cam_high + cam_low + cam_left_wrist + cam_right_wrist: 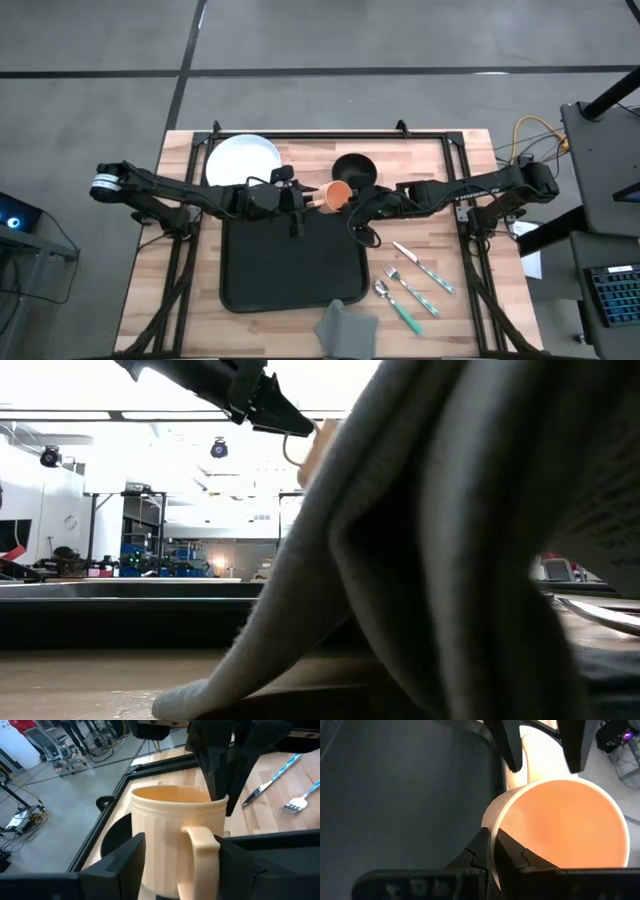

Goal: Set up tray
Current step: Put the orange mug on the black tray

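Note:
A peach mug (pixel 338 193) hangs in the air over the far right corner of the black tray (pixel 290 270). My right gripper (pixel 352 203) comes in from the table's right and is shut on the mug's rim. My left gripper (pixel 312 198) comes in from the left and is open. Its fingers (pixel 127 862) stand on either side of the mug's handle (pixel 200 845), and I see a gap to the handle in the left wrist view. In the low view the mug (pixel 312 450) shows high up, just beyond my left gripper (pixel 285 420). My right gripper holds the mug by its rim (pixel 492 837), on the side away from the handle. One finger is inside the mug and one outside, with the wall pinched between them. The fingers slant down from the table's right. The mug is lifted clear of tray and table.
A white plate (pixel 243 160) and a black bowl (pixel 355 170) sit at the table's far side. Knife (pixel 425 268), fork (pixel 410 285) and spoon (pixel 395 305) lie right of the tray. A grey napkin (pixel 345 328) lies at the near edge and fills the low view (pixel 450 540).

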